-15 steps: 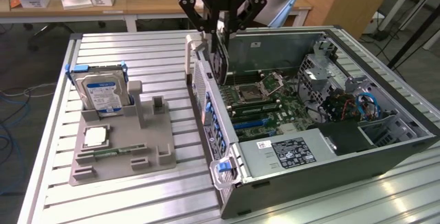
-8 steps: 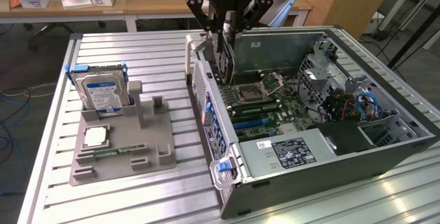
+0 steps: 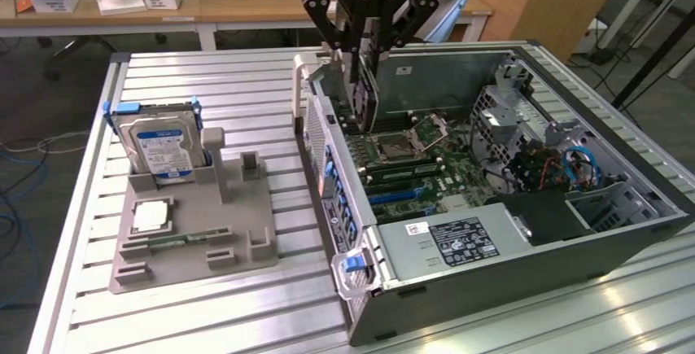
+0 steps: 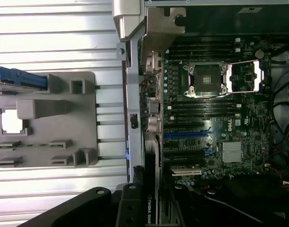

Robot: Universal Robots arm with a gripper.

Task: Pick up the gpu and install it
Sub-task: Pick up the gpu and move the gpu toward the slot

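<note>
- The gpu hung on edge over the open computer case, just inside the rear wall. Its lower end was above the motherboard. Whether it touched a slot could not be told.
- The pincer was closed part-way on the gpu's upper edge, one finger on each flat side of the slim card.
- "ROBOTIQ" stood in white letters on the pincer's black body in the exterior view.
- In the wrist view the card's edge read "NVIDIA QUAD", with the rest cut off at the picture's border.
- A black label with white print sat on the silver box at the case's near end; its words were too small to read.
- The hard drive stood upright in a grey holder on the slatted counter, on the exterior view's left of the case. Its blue-white label could not be read.
- The processor socket lay bare on the motherboard, its metal frame swung open beside it.
- Blue slots ran across the motherboard beside the card.
- The pincer's dark body hid the card's upper part and the board beneath it in the wrist view.
</note>
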